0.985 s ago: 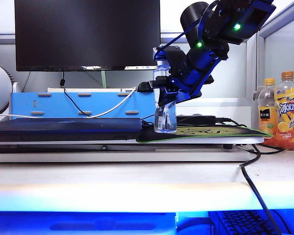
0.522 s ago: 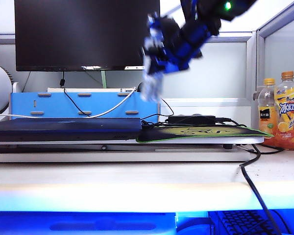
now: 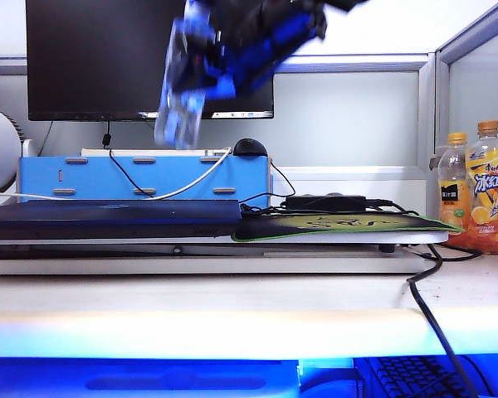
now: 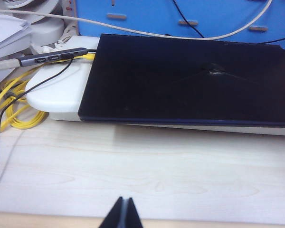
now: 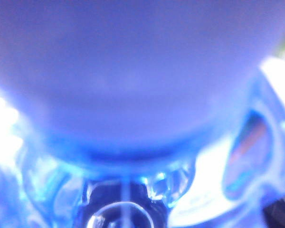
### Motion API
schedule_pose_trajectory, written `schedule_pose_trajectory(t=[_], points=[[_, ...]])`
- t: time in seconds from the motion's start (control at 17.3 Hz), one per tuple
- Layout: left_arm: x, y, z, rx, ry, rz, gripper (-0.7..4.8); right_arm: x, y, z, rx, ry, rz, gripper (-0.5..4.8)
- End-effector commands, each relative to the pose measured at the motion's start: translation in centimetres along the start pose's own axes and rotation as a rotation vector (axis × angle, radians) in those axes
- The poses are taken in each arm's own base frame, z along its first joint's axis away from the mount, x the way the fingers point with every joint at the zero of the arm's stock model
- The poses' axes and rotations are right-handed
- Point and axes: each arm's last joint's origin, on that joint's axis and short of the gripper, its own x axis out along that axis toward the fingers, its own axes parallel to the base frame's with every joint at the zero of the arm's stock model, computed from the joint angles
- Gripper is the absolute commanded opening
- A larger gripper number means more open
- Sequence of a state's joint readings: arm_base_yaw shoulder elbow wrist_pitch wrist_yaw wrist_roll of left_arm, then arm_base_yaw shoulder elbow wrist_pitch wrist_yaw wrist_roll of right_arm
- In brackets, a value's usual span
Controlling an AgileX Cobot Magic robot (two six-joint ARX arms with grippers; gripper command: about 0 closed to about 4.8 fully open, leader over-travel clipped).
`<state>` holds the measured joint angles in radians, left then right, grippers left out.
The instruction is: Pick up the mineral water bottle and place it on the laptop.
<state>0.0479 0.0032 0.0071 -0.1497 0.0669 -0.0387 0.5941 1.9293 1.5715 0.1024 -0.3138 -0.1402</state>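
Exterior, left wrist and right wrist views of a single moment. The right gripper (image 3: 201,62) was clamped on the bottle (image 3: 178,91), which hung in mid-air in front of the monitor (image 3: 91,58), high above the laptop (image 3: 108,217) and touching nothing else. The bottle was tilted slightly, its base lowest and pointing toward the laptop's right portion; arm and bottle were motion-blurred in the exterior view. In the right wrist view the bottle (image 5: 133,109) filled nearly the whole picture as a bluish blur, so the fingertips could not be made out there; the grasp was read from the exterior view. A hold on the upper body left the base free, which would suit standing the bottle upright.

The left gripper (image 4: 123,216) rested low over the bare desk (image 4: 142,171), its jaws pressed together and empty, well short of the laptop's (image 4: 180,80) front edge and clear of the carrying arm.

The laptop's lid was flat, dark and unoccupied, offering a broad landing area. Its limits were the front edge facing the desk, the right edge meeting the green-edged mat (image 3: 340,224), and the blue box (image 3: 141,176) with trailing cables behind. Above the lid the space was open, so a straight descent appeared unobstructed. The main hazard, by judgement, was a tilted base at touchdown or a landing too near an edge.
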Motion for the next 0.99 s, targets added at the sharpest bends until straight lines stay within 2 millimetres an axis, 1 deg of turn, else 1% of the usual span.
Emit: schedule_pose_trajectory(t=[0.06, 0.12, 0.23, 0.29, 0.35, 0.41, 0.46, 0.52, 0.64, 0.75, 0.81, 0.93, 0.99], points=[[0.0, 0.0, 0.0, 0.002, -0.003, -0.001, -0.02, 1.3, 0.5, -0.5, -0.03, -0.023, 0.013, -0.01], [0.0, 0.0, 0.0, 0.001, -0.003, 0.0, -0.02, 2.2, 0.5, -1.6, -0.023, 0.005, 0.021, -0.01], [0.0, 0.0, 0.0, 0.002, -0.003, 0.0, -0.02, 3.1, 0.7, -3.0, -0.019, 0.052, 0.032, 0.0], [0.0, 0.0, 0.0, 0.002, -0.003, 0.0, -0.02, 3.3, 0.7, -3.4, -0.03, 0.08, 0.031, 0.16], [0.0, 0.0, 0.0, 0.002, -0.003, -0.001, -0.02, 3.5, 0.8, -3.7, -0.032, 0.102, 0.02, 0.48], [0.0, 0.0, 0.0, 0.001, -0.003, 0.0, -0.02, 3.5, 0.9, -3.9, -0.038, 0.112, 0.022, 1.4], [0.0, 0.0, 0.0, 0.001, -0.003, 0.0, -0.02, 3.5, 0.9, -3.8, -0.045, 0.112, 0.026, 2.98], [0.0, 0.0, 0.0, 0.002, -0.003, 0.0, -0.02, 3.4, 0.9, -3.3, -0.048, 0.103, 0.027, 4.79], [0.0, 0.0, 0.0, 0.002, -0.003, 0.0, -0.02, 3.0, 1.1, -2.5, -0.059, 0.089, 0.027, 4.79], [0.0, 0.0, 0.0, 0.002, -0.003, 0.0, -0.02, 1.6, 1.3, -0.6, -0.07, 0.063, 0.015, 4.79], [0.0, 0.0, 0.0, 0.002, -0.003, -0.001, -0.02, 0.1, 1.4, 1.3, -0.084, 0.022, -0.014, 4.79], [0.0, 0.0, 0.0, 0.001, -0.003, 0.0, -0.02, -2.1, 1.7, 4.0, -0.116, -0.045, -0.034, 4.79], [0.0, 0.0, 0.0, 0.001, -0.003, -0.001, -0.02, -4.6, 1.9, 6.5, -0.132, -0.106, -0.099, 4.79]])
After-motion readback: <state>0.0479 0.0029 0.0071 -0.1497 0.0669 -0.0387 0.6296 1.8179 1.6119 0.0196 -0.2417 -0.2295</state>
